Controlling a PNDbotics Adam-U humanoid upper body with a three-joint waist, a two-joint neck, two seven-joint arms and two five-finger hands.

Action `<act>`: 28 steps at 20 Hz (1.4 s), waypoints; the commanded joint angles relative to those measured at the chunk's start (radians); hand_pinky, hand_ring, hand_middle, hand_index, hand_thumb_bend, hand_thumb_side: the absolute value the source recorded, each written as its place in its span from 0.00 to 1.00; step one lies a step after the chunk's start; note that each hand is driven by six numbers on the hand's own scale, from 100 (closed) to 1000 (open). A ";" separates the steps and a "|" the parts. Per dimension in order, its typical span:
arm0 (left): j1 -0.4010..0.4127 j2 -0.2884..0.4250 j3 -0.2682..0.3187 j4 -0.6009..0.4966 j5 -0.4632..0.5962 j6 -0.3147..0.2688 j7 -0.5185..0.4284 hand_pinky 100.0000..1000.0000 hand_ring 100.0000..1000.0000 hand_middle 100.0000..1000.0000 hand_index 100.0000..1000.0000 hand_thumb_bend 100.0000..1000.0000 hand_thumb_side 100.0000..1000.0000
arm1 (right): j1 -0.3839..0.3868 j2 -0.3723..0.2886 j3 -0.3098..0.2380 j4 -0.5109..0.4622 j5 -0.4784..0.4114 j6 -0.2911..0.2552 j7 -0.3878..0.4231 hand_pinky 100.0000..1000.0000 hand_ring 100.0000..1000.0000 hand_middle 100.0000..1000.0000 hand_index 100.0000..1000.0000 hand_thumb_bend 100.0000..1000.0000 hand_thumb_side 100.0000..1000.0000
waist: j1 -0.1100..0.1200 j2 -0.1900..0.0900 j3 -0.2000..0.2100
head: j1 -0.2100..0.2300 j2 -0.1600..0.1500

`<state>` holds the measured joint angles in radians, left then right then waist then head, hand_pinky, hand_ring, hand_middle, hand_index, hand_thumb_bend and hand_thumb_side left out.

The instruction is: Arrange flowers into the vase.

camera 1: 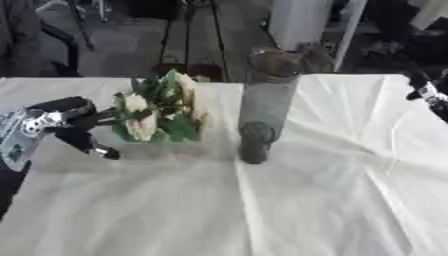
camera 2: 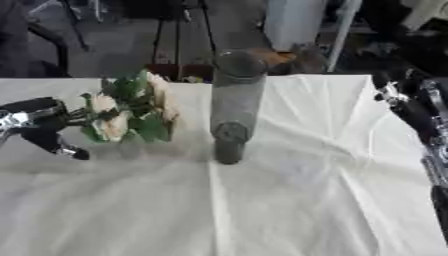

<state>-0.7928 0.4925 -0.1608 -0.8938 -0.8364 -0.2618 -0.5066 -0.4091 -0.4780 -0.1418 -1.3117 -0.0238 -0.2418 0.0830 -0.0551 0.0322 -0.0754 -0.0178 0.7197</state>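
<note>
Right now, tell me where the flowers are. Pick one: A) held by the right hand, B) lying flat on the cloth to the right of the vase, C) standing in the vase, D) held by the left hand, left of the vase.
D: the left hand grips the flowers beside the tall grey vase, on its left.

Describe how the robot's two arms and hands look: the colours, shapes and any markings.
The left hand is black, with thick rounded fingers; behind it the wrist is a boxy silver metal part with small dark marks that I cannot read. The right hand is mostly black too, with a small silver-white joint section. Its forearm is a long black tube with a glossy sheen. No loose cables show.
</note>
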 commanded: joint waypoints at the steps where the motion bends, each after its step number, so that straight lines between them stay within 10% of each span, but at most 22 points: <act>1: -0.030 0.017 0.012 -0.027 -0.016 0.000 0.023 0.00 0.00 0.00 0.00 1.00 0.50 | -0.013 -0.020 -0.010 -0.008 0.000 -0.001 0.000 0.60 0.45 0.51 0.68 0.42 0.53 | 0.003 -0.013 -0.002 | 0.003 0.003; 28: -0.101 -0.043 0.059 -0.163 0.174 0.116 0.238 0.00 0.00 0.00 0.00 0.96 0.47 | -0.013 -0.012 -0.007 -0.006 -0.001 -0.001 0.003 0.60 0.45 0.51 0.68 0.41 0.53 | -0.004 -0.019 -0.015 | 0.004 -0.003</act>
<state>-0.8645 0.4405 -0.1158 -1.0310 -0.6758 -0.1514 -0.2891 -0.4086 -0.4703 -0.1418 -1.3114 -0.0238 -0.2415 0.0834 -0.0590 0.0271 -0.0893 -0.0164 0.7195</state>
